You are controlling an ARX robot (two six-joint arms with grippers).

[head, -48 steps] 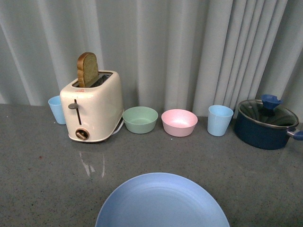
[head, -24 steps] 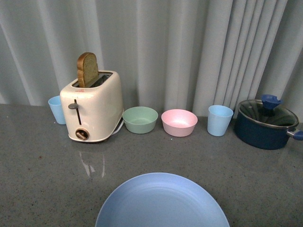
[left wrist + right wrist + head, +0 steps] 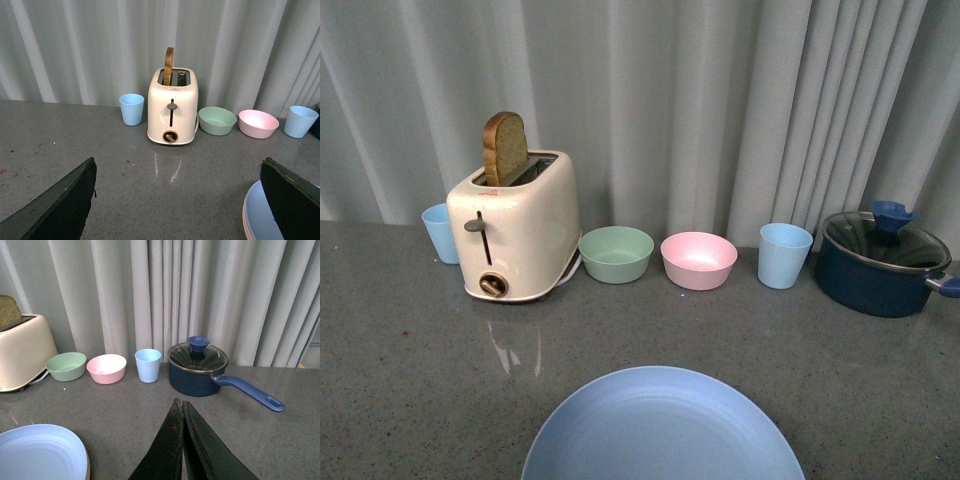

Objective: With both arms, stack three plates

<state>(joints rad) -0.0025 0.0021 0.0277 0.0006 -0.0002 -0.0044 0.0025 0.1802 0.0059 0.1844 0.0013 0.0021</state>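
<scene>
nothing differs from the earlier frames: the light blue plate [image 3: 663, 428] tops the stack at the table's [image 3: 410, 380] near edge. the left gripper [image 3: 180, 200] is released, the right gripper [image 3: 182, 440] clenched empty. no writing is readable.

A light blue plate [image 3: 663, 425] tops the stack at the speckled grey surface's [image 3: 400, 380] near edge, a pink rim showing beneath it. Along the far edge: a cream toaster [image 3: 516, 225] with brown bread [image 3: 505, 147], two pale blue cups [image 3: 441, 232] [image 3: 784, 254], a green bowl [image 3: 616, 253], a pink bowl [image 3: 699, 259] and a navy pot [image 3: 880, 261]. Grey-white curtains [image 3: 720, 100] hang behind.
</scene>
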